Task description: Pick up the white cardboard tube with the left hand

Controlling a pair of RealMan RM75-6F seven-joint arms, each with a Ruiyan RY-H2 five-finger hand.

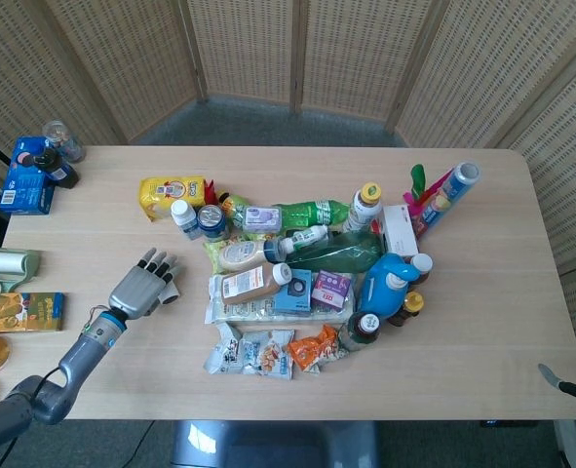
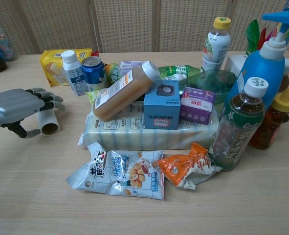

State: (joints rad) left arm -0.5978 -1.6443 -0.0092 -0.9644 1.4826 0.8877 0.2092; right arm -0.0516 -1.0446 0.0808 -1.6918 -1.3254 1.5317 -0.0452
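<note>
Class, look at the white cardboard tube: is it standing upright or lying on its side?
Lying on its side. In the chest view the white cardboard tube rests lengthwise on the table, its open round end facing the camera, under the left hand.

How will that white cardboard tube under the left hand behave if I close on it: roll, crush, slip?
The tube lies on its side on the bare table, so it will probably roll if nudged. Its open end shows a hollow core with thin walls, so it is likely light and may crush under a hard squeeze. The left hand sits over it, fingers apart.
</note>
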